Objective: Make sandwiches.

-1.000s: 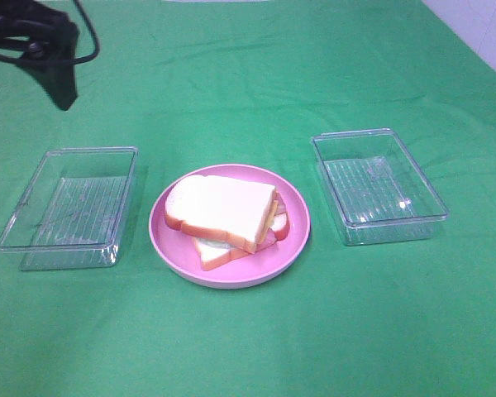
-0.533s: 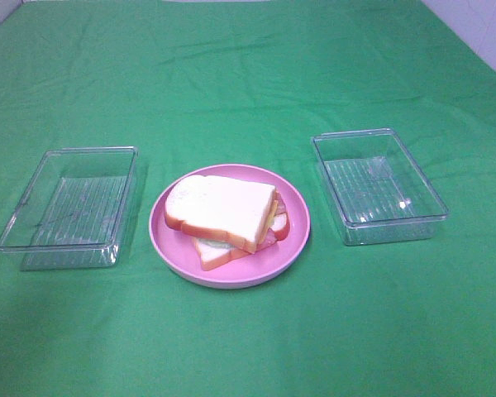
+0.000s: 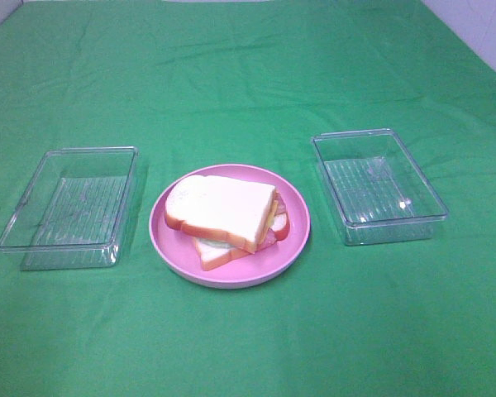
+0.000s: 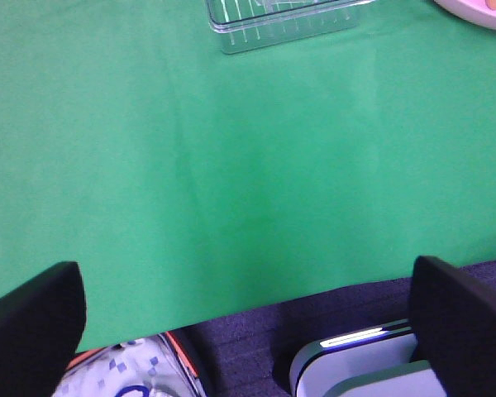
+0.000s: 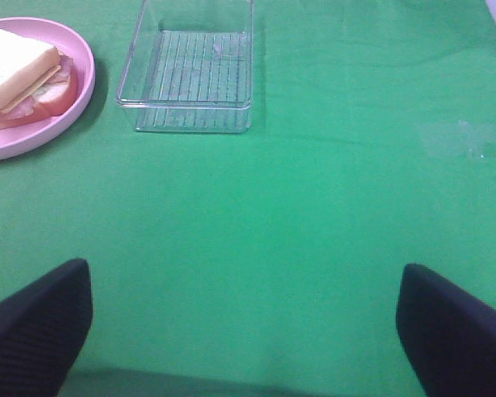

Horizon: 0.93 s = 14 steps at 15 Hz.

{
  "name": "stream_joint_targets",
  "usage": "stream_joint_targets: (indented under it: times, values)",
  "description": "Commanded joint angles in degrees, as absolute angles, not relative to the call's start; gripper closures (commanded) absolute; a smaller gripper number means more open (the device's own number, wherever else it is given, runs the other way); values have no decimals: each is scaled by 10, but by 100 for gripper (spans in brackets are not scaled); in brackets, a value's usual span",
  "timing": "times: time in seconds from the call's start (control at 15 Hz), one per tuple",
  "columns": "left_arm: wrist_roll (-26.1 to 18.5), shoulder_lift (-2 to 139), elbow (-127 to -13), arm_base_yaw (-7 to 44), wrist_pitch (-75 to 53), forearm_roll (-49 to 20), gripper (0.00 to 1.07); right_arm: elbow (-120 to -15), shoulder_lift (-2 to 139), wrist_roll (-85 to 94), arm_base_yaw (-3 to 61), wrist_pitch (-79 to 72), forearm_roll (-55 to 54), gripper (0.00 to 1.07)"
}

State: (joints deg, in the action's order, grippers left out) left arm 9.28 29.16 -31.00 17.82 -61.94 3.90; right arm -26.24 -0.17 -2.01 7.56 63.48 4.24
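The sandwiches [image 3: 223, 211] lie as one stack on the round pink plate [image 3: 291, 246] at the table's middle: white bread with orange-brown crust, yellow cheese and red-brown filling showing at the right side. Neither arm shows in the exterior high view. My left gripper [image 4: 248, 331] is open over the green cloth near the table's front edge, with nothing between its fingers [image 4: 33, 327]. My right gripper [image 5: 244, 331] is also open and empty, well back from the sandwiches [image 5: 16, 66] and the plate [image 5: 62, 112].
A clear plastic tray [image 3: 70, 207] stands left of the plate and another tray [image 3: 379, 186] stands right of it; both look empty. The left tray [image 4: 281, 21] and right tray [image 5: 190, 78] show in the wrist views. Green cloth covers the table.
The dark arm that showed at the exterior view's far left corner one second ago has left that view. The plate, sandwiches and trays have not moved.
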Motion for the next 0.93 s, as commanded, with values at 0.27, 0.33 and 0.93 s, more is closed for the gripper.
stream_joint_targets:
  times: [0.27,0.33,0.93]
  values:
    - [-33,210,-298,179,-618,-48,6,-260,-19,-16,72,631,40,12]
    - [-32,210,-298,179,-618,-46,6,-260,-19,-16,72,631,40,12]
    - [-32,76,-298,59,-618,-46,6,-260,-19,-16,72,631,40,12]
